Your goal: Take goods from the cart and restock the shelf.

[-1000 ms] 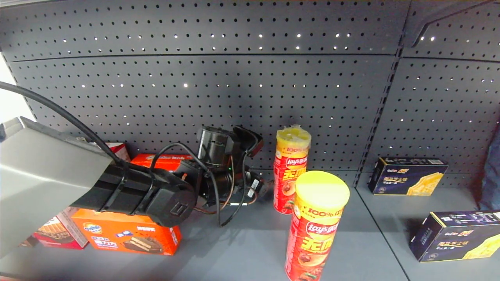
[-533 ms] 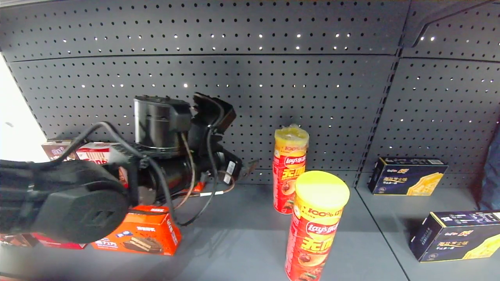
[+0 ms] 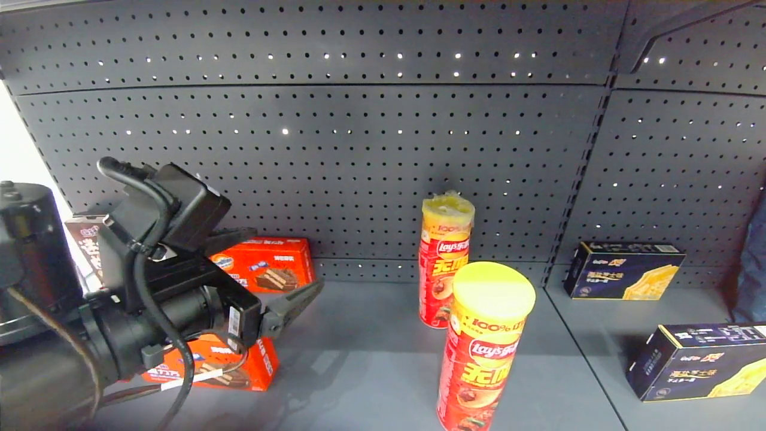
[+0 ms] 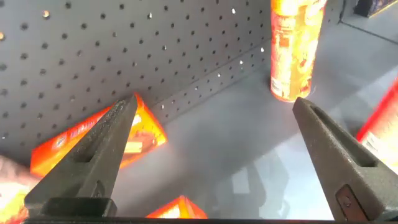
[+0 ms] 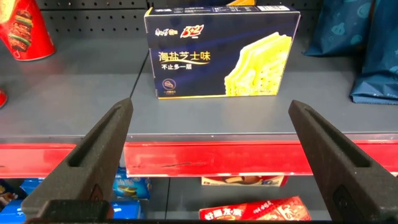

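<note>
So both claws are spread wide with nothing in them. The left gripper (image 3: 287, 258) sits low over the left part of the grey metal shelf (image 3: 371, 371), its fingers pointing toward the dark grey pegboard (image 3: 359, 149). One flat orange cardboard biscuit box (image 3: 269, 272) stands at the back, and a second orange box (image 3: 239, 365) lies near the front, partly behind the arm. The right gripper (image 5: 211, 104) is level with the red price strip (image 5: 217, 158) and looks at a dark blue cardboard wafer box (image 5: 221, 53) standing on the shelf.

In the middle are two tall red cardboard chip tubes with yellow plastic lids, one up front (image 3: 482, 347) and one nearer the back wall (image 3: 443, 263).

My guess on handling: the boxes are light and fairly stiff, but the big printed faces will dent. I'd pinch across the narrow sides near the middle. The tubes are light too, but glossy, round and tippy. I'd grab mid-body, squarely across the widest part, with gentle squeeze, and never by the lid.
</note>
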### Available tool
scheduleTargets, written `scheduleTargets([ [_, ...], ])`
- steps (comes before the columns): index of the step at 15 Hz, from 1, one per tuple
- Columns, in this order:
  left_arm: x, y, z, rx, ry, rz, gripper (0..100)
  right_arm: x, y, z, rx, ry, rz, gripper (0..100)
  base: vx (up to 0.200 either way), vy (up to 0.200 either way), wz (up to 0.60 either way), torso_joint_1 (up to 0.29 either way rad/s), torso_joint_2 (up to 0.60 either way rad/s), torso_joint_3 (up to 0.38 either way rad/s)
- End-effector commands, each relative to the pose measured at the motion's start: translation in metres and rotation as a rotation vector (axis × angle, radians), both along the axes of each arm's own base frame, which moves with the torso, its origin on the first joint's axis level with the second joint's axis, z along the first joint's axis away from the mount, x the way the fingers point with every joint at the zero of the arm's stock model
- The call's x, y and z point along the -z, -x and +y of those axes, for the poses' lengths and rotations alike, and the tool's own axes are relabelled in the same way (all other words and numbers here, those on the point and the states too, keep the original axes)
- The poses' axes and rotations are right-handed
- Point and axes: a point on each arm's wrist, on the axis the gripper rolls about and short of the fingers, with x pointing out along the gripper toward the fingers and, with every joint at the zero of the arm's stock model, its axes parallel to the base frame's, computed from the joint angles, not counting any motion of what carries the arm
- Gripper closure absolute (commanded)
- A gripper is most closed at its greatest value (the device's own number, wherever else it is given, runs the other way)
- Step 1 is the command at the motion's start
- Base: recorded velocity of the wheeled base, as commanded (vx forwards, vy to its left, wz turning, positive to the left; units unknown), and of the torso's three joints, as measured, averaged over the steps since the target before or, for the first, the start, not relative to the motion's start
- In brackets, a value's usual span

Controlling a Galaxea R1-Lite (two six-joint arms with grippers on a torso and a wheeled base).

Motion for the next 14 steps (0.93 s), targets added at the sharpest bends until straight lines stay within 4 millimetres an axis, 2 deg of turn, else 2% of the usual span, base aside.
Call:
scheduleTargets([
  [1, -0.003, 0.009, 0.007, -0.003, 0.015, -0.019, 0, 0.000, 0.000, 0.000, 0.000, 0.001, 0.000, 0, 0.000, 0.000, 0.00, 0.000, 0.00, 0.000],
  [6, -0.010, 0.034, 0.028, -0.030, 0.028, -0.086, 0, 0.000, 0.000, 0.000, -0.004, 0.005, 0.001, 0, 0.000, 0.000, 0.00, 0.000, 0.00, 0.000],
  [10, 0.004, 0.087, 0.060, -0.023, 0.000, -0.097, 0, 0.000, 0.000, 0.000, -0.009, 0.022, 0.001, 0, 0.000, 0.000, 0.00, 0.000, 0.00, 0.000],
  [12, 0.002, 0.106, 0.072, -0.023, -0.003, -0.091, 0, -0.002, 0.000, 0.000, -0.021, 0.043, -0.009, 0, 0.000, 0.000, 0.00, 0.000, 0.00, 0.000],
  [13, -0.001, 0.114, 0.077, -0.023, 0.000, -0.095, 0, -0.060, 0.010, 0.000, -0.030, -0.022, -0.160, 0, 0.000, 0.000, 0.00, 0.000, 0.00, 0.000],
  [14, -0.002, 0.117, 0.079, -0.023, -0.001, -0.094, 0, -0.121, 0.012, 0.000, -0.019, -0.104, -0.210, 0, 0.000, 0.000, 0.00, 0.000, 0.00, 0.000],
])
